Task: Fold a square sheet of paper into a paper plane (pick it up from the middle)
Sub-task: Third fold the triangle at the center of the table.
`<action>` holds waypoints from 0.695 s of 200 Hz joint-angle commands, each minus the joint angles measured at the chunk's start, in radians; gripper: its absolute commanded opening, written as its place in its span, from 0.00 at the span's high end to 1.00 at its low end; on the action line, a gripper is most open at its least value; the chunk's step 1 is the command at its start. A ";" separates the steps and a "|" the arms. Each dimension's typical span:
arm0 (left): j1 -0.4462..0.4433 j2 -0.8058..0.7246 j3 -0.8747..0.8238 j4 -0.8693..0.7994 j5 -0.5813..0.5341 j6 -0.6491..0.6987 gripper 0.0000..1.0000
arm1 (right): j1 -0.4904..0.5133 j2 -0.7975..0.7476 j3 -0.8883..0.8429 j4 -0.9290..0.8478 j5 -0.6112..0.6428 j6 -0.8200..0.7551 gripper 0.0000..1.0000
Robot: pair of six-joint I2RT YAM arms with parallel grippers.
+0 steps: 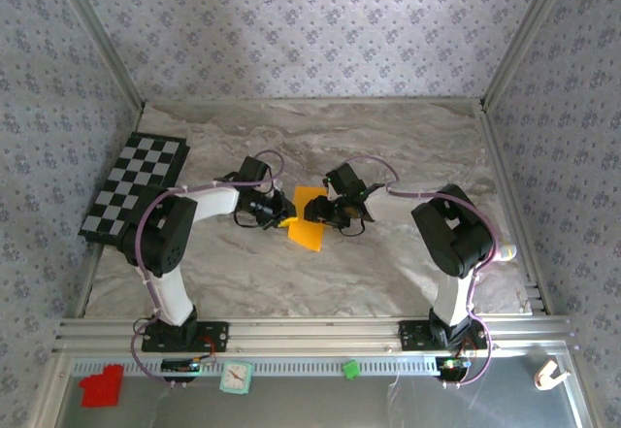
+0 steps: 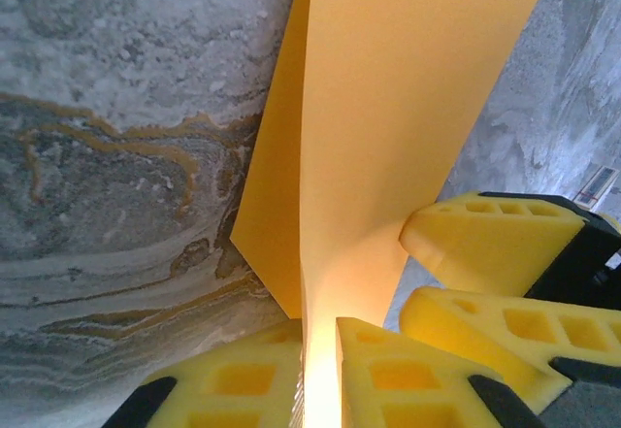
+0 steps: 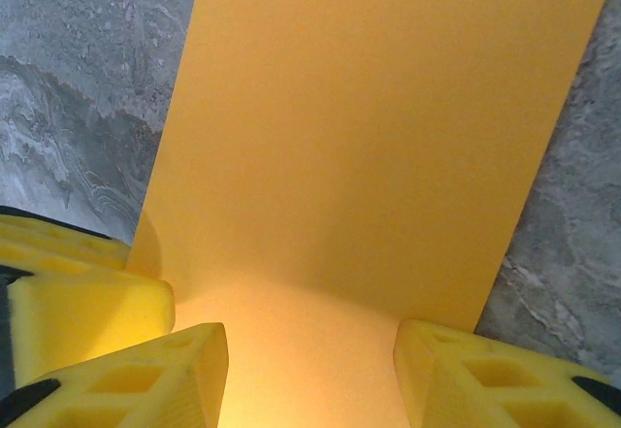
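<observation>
Top external view: a thin orange square sheet of paper (image 1: 309, 218), partly doubled over, is seen at the centre of the frame over the grey marbled tabletop (image 1: 417, 147), between the left gripper (image 1: 282, 213) and the right gripper (image 1: 328, 211). In the left wrist view, the sheet is pinched between closed yellow foam fingers (image 2: 243, 384), seemingly so that the fold can be steadied. In the right wrist view, the right fingers (image 3: 126, 370) are spread apart with the sheet lying between them, ungripped, probably ahead of a crease being pressed.
</observation>
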 commanded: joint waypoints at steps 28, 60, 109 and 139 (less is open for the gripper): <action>0.005 0.021 0.045 -0.054 0.012 0.028 0.96 | -0.017 -0.036 -0.027 -0.057 0.037 -0.060 0.48; 0.005 0.002 0.042 -0.057 0.001 -0.009 1.00 | -0.009 -0.144 -0.027 -0.058 0.075 -0.221 0.33; -0.004 -0.057 0.030 -0.057 -0.055 -0.122 1.00 | 0.044 -0.325 -0.095 -0.030 0.228 -0.495 0.11; -0.019 -0.067 0.004 -0.019 -0.066 -0.235 1.00 | 0.123 -0.374 -0.170 0.068 0.309 -0.625 0.10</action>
